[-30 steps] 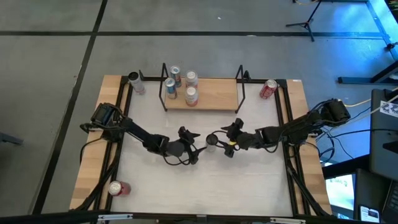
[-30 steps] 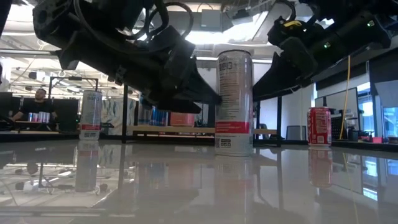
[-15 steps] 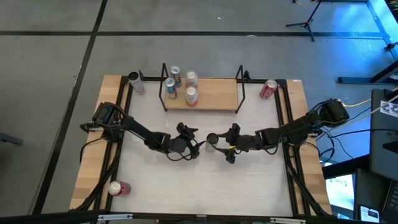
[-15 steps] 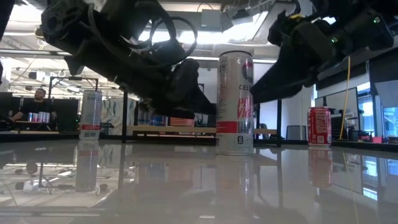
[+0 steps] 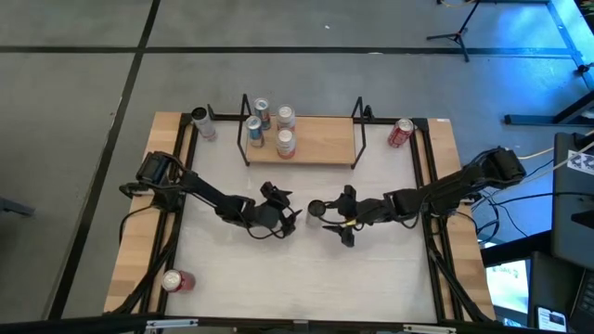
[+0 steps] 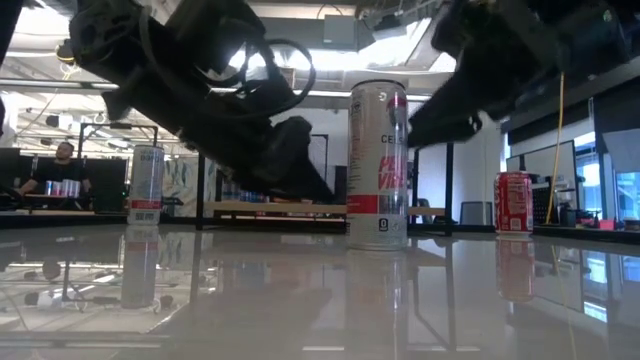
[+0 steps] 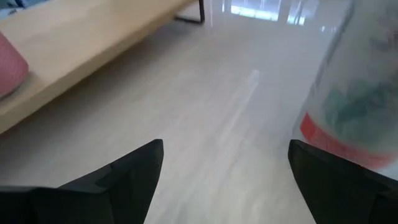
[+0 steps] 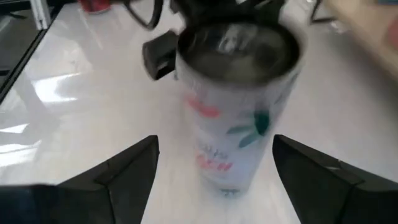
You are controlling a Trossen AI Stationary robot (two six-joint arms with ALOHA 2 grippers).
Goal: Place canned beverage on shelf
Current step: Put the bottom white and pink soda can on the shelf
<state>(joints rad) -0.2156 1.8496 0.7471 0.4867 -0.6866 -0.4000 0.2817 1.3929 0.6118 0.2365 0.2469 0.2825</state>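
Can at table centre: white with a red band — the letters "CE" stand near the top, and below them large red vertical lettering that cannot be made out.
Same can, right wrist view: pink and teal marks on the side, blurred, nothing readable.
Red can on the right: white script down its side — too small to read.
Silver can on the left: markings too small to read.
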